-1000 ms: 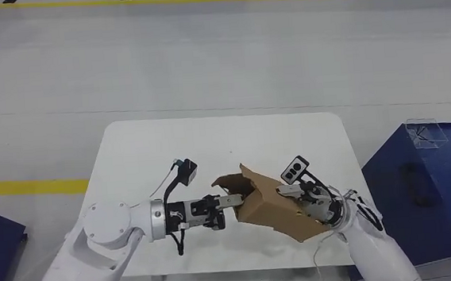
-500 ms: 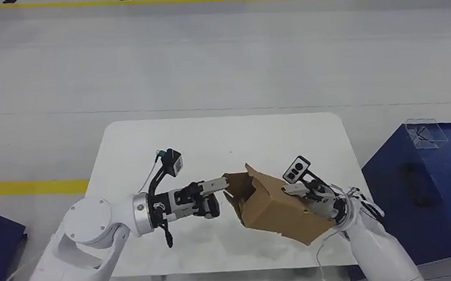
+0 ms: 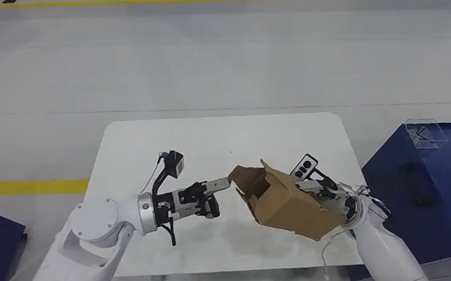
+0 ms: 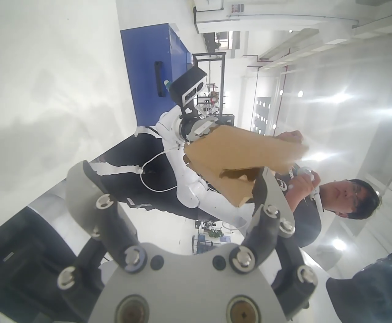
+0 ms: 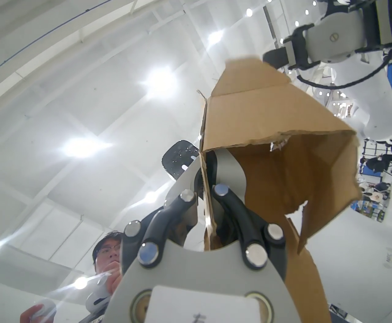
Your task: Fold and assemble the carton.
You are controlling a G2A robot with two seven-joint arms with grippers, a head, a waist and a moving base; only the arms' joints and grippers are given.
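A brown carton [image 3: 284, 202] hangs tilted above the right half of the white table [image 3: 170, 145], with its open end and loose flaps facing left. My right gripper [image 3: 326, 199] is shut on the carton's right wall. The right wrist view shows a finger on each side of that cardboard wall [image 5: 205, 171], and the carton [image 5: 275, 122] opens out beyond it. My left gripper [image 3: 223, 187] stands open just left of the flaps. In the left wrist view the left gripper [image 4: 171, 174] has one fingertip [image 4: 269, 186] beside a flap of the carton [image 4: 245, 150], with nothing between its fingers.
A blue bin [image 3: 428, 180] stands off the table's right edge. The table's back and left parts are bare white surface. A person stands behind the arms, apart from the carton.
The right arm has moved the carton only a little, with a flap still beside the left gripper's fingertip. The left gripper has risen a little and stayed open.
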